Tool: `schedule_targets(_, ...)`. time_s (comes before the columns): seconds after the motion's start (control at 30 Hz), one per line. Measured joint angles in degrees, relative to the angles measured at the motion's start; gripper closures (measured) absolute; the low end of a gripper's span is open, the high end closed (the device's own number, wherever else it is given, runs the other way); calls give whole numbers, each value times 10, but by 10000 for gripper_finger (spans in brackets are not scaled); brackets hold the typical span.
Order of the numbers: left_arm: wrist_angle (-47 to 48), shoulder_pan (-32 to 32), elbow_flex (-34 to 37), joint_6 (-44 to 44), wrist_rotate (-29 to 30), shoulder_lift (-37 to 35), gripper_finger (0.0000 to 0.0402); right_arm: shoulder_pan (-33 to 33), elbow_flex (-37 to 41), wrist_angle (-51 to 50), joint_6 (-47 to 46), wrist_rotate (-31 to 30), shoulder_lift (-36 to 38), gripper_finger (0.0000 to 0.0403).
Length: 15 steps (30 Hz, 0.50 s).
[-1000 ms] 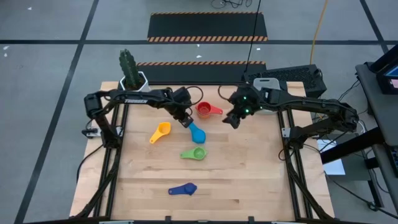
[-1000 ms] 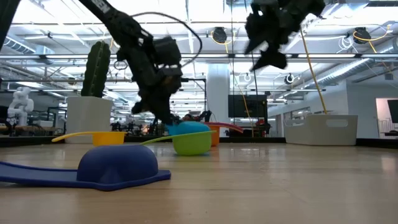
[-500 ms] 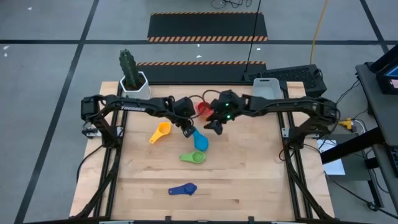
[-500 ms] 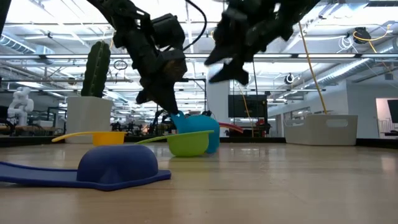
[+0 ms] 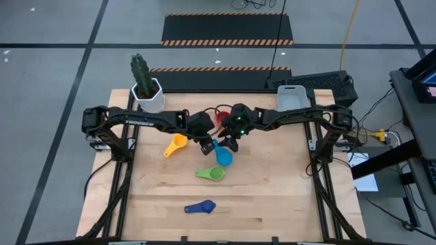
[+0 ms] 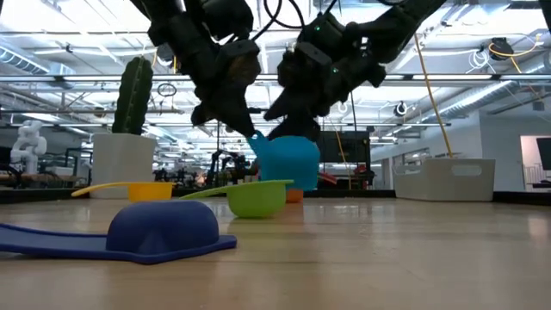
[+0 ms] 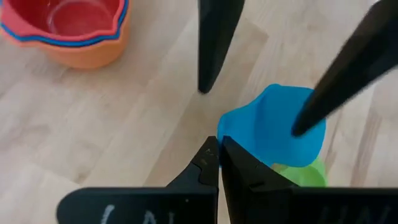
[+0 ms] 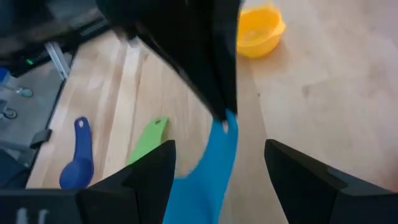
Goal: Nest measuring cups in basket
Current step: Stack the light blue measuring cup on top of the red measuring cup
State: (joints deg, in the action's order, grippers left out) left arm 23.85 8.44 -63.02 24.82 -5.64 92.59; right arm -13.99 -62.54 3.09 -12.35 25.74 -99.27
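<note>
Fingers of the left gripper point(image 5: 206, 142) are clamped on the handle of a light blue cup point(image 5: 223, 156), lifted off the table. Straddling its bowl, the right gripper point(image 5: 230, 144) stands spread, touching nothing I can confirm. Behind them sits a nested red-topped stack point(image 7: 73, 26); yellow point(image 5: 176, 144), green point(image 5: 212, 174) and dark blue point(image 5: 201, 207) cups lie loose nearby. Well beyond, the basket point(image 5: 290, 96) looks empty, so most work remains. "TROSSEN" is faintly legible on the left arm.

Seven measuring cups show: one light blue point(image 5: 223, 156), yellow point(image 5: 176, 143), green point(image 5: 212, 174), dark blue point(image 5: 201, 207), red point(image 7: 78, 17), another blue, orange point(image 7: 87, 55); one basket point(image 5: 289, 96).
</note>
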Motion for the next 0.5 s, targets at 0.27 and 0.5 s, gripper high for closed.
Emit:
schedule_targets(0.27,-20,-3,0,7,4,-3,400,7,0,49,-5,4,-29,177)
schedule_targets(0.5,-54,-4,0,3,7,-3,400,6,1,46,1,16,-30,269)
